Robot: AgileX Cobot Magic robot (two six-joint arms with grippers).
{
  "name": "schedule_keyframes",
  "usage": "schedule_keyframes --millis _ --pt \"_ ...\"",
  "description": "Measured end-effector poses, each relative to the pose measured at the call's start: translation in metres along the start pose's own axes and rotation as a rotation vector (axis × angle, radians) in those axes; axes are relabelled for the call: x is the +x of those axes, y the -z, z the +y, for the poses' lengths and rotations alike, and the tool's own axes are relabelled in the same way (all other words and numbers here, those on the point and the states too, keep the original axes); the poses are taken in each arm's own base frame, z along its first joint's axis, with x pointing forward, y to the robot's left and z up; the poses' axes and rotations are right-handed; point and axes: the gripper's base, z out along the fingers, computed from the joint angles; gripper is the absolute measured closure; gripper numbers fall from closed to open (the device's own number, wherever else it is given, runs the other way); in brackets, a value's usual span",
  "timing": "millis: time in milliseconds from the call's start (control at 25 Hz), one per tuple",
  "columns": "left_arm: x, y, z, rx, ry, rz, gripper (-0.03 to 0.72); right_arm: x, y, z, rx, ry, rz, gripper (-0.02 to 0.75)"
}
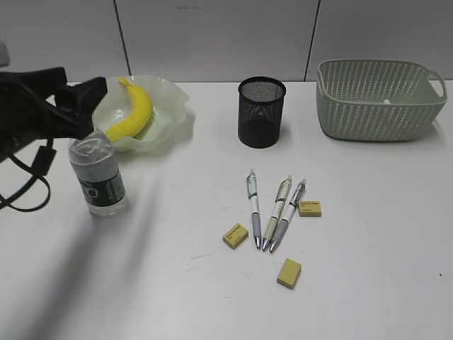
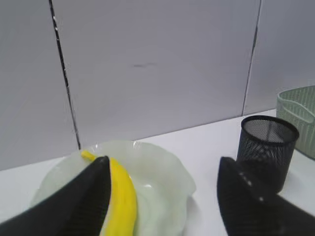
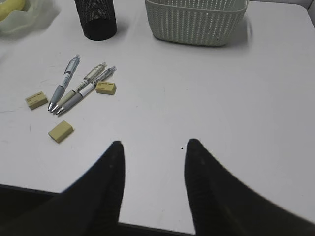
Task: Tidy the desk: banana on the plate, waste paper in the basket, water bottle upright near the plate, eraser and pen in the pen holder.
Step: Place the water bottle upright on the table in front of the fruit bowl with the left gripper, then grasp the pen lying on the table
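The yellow banana (image 1: 133, 112) lies in the pale green ruffled plate (image 1: 173, 106) at the back left. The water bottle (image 1: 99, 180) stands upright just in front of the plate. My left gripper (image 1: 78, 85) is open and empty, above the bottle beside the plate; its wrist view shows the banana (image 2: 123, 196) and plate (image 2: 157, 177) between its fingers (image 2: 165, 169). Three pens (image 1: 272, 209) and three yellow erasers (image 1: 236, 235) lie on the desk (image 1: 368, 234) in front of the black mesh pen holder (image 1: 261, 112). My right gripper (image 3: 155, 145) is open and empty over the front desk edge. The waste paper is not visible.
The sage-green basket (image 1: 379, 99) stands at the back right, right of the pen holder. The right wrist view shows the basket (image 3: 197, 19), the pen holder (image 3: 96, 19), the pens (image 3: 74, 88) and the erasers (image 3: 60, 131) ahead.
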Motion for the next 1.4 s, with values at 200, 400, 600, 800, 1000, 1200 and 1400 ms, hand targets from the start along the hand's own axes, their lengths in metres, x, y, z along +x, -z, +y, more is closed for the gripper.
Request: schedule_keyframes --millis 200,400,600,800,1000,1200,1400 --pt "-0.044 0.039 0.003 -0.061 0.024 0.287 0.256 0.0 0.0 0.0 0.0 0.0 0.0 0.408" --pt "-0.08 0.114 0.001 -0.096 0.03 0.525 0.338 0.0 0.0 0.0 0.0 0.0 0.0 0.408" --pt "-0.087 0.192 -0.002 -0.115 0.028 0.592 0.353 0.0 0.0 0.0 0.0 -0.001 0.0 0.408" --pt "-0.082 0.235 -0.004 -0.13 0.019 0.544 0.353 -0.001 0.0 0.001 -0.008 -0.006 -0.004 0.408" --pt "-0.059 0.252 -0.005 -0.134 0.022 0.549 0.369 -0.024 -0.004 0.002 -0.044 -0.02 -0.084 0.421" --pt "-0.059 0.278 -0.006 -0.132 0.021 0.397 0.391 -0.051 -0.057 -0.004 -0.099 -0.045 0.09 0.423" --pt "-0.058 0.284 -0.007 -0.131 0.021 0.361 0.423 -0.07 -0.134 -0.008 -0.207 -0.115 0.307 0.427"
